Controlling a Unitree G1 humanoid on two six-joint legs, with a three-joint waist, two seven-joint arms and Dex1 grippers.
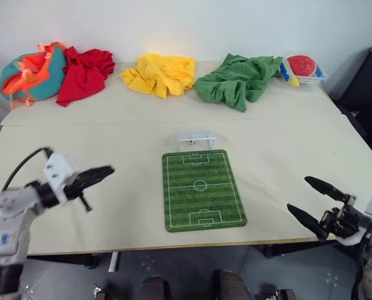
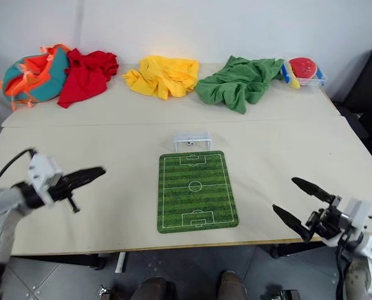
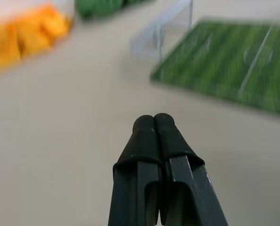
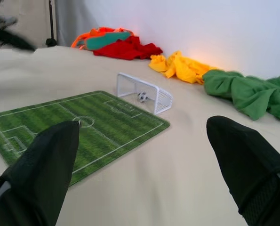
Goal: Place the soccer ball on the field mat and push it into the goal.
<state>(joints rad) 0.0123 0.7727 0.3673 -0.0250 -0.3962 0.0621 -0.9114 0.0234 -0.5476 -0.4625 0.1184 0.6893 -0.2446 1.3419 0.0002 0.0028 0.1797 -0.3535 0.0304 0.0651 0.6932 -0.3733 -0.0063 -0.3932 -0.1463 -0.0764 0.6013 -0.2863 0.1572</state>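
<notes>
The mat [image 1: 202, 189] lies in the middle of the table [image 1: 286, 144], its long axis running from the near edge toward the far wall, one short end close to the near edge and the other pointing at the goal [image 1: 195, 138]. The goal stands just beyond that far end, low and wide, its long side across the mat's width and its mouth facing the mat. The ball [image 4: 142, 97] sits inside the goal, off the mat, clearest in the right wrist view; from the head views it is only a small dark speck within the white frame.

Left gripper [image 1: 104, 172] hangs over bare table well to the left of the mat, fingers pressed together with nothing between them, pointing toward the mat. Right gripper [image 1: 309, 198] hovers near the table's near right corner, well apart from the mat, its two fingers spread wide and empty. Ball and goal lie between the two grippers and farther back, apart from both.

Along the far edge lie a teal and orange bag [image 1: 32, 74], a red cloth [image 1: 85, 74], a yellow cloth [image 1: 160, 74], a green cloth [image 1: 239, 80] and a tray [image 1: 303, 69] with a red item whose kind I cannot make out. The left wrist view is smeared, so the goal's bars there are hazy.
</notes>
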